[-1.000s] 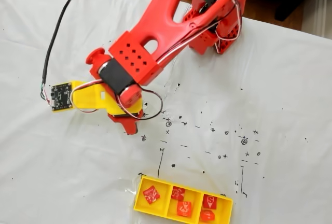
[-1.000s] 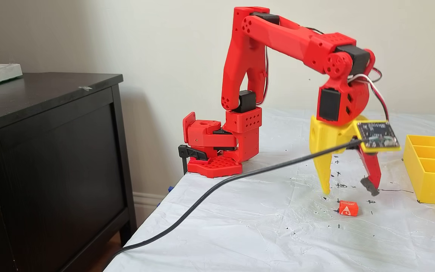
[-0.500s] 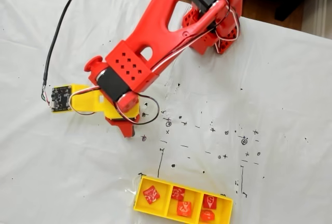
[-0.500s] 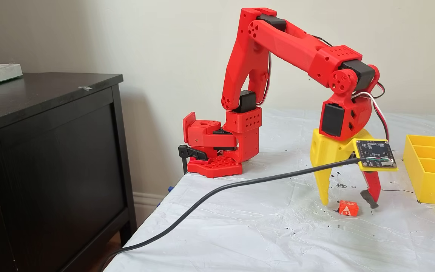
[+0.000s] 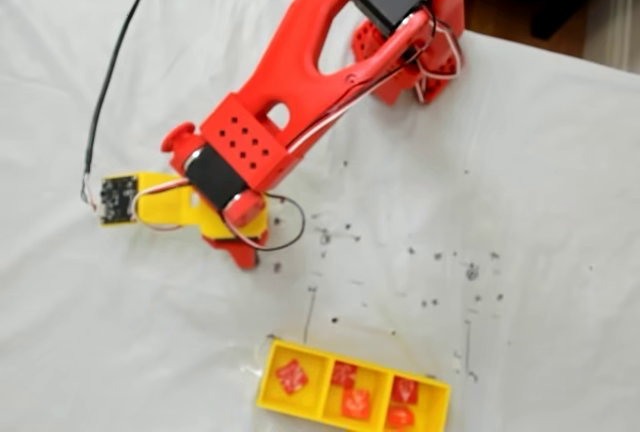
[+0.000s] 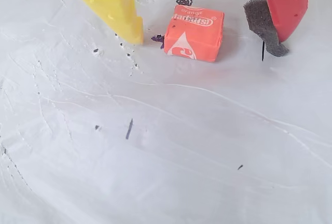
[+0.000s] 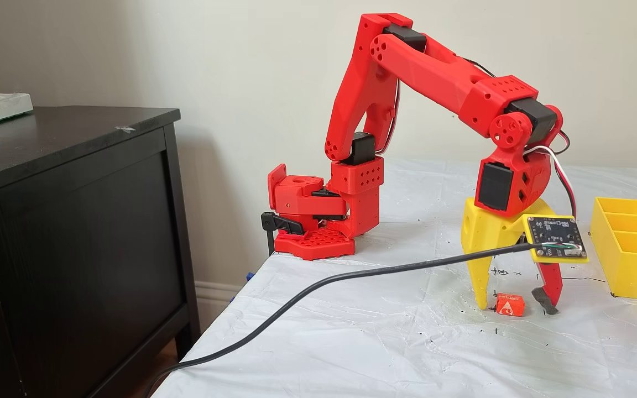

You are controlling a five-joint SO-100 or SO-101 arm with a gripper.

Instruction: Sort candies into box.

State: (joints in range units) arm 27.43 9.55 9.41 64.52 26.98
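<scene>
Hand (image 6: pixel 207 32) of red and yellow printed plastic lowered to the table (image 6: pixel 166 146), fingers spread apart, nothing clamped. Yellow finger (image 6: pixel 111 6) tip close beside the near-left corner of a small square orange wrapped candy (image 6: pixel 194 33) in the wrist view; whether touching cannot be told. Red finger (image 6: pixel 288 3) with grey foam pad (image 6: pixel 262 24) apart from the candy on the opposite side. Candy flat on the white covering, white lettering and a white mark on its upper face, lying between the two fingers. Same arrangement confirmed in a fixed view: candy (image 7: pixel 510 304) on the table between both tips of the hand (image 7: pixel 515 305), both tips down at table level.

Shallow bright yellow plastic box (image 5: pixel 265 389) with three compartments in a row near the bottom edge of a fixed view, well apart from the hand (image 5: pixel 240 252). Left compartment: one red candy (image 5: pixel 291 376). Middle compartment: two red pieces (image 5: pixel 350 388). Right compartment: two red pieces (image 5: pixel 403 403). Markings on these blurred.

Small circuit board (image 7: pixel 555 245) on a yellow mount at the side of the hand, with a black cable (image 7: pixel 318 287) running off the table edge. White table covering creased and dotted with black pen marks. Red arm base (image 7: pixel 313 221) at the table's far corner, beside a dark wooden cabinet (image 7: pixel 75 232).
</scene>
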